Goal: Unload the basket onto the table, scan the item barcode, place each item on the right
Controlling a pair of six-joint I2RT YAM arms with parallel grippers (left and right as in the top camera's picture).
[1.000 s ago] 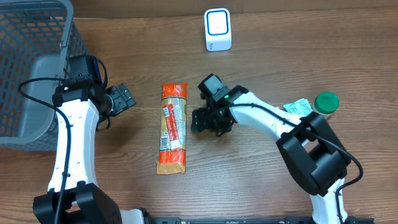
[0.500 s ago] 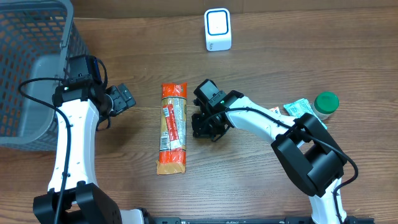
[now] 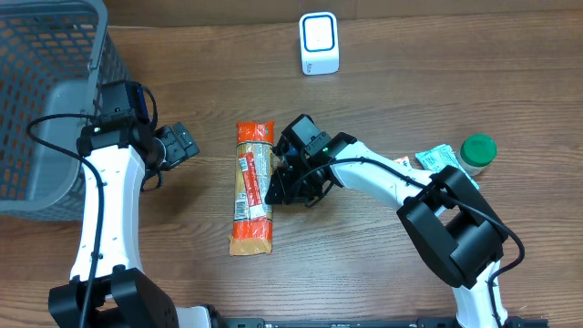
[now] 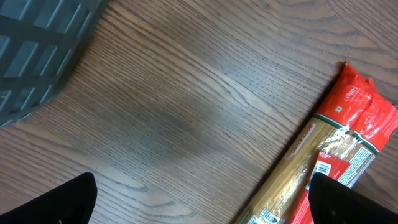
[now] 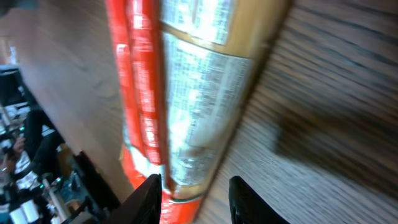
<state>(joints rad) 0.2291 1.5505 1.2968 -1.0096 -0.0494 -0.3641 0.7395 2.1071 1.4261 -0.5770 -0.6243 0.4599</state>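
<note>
**Long pasta pack at the right pincer, grip unconfirmed**

The pasta package (image 3: 253, 187) lies flat on the tabletop (image 3: 392, 273) near the middle, lengthwise toward and away from me, with its red ends and printed label facing up. The scanner (image 3: 319, 43) stands well apart from it at the far edge.

My right pincer (image 3: 281, 189) is at the pack's right edge, about halfway along. In the right wrist view its fingers (image 5: 249, 199) stand partly apart, with the film-wrapped pack running down into the gap. I cannot tell whether they have bitten on it or only bracket it. My left pincer (image 3: 182, 143) is spread wide and empty, off to the left of the pack.

I judge this to be a light load, but an awkward one. It is long and fairly stiff along its length because of the dry strands inside, and it is wrapped in glossy film that will likely slip. The contents are brittle, so a hard squeeze or a bending load could snap them.

I would take it across the narrow width near the middle so neither end droops or swings. I would close just firmly enough to stop sliding, and keep the fingers off the label so the barcode stays readable.
</note>
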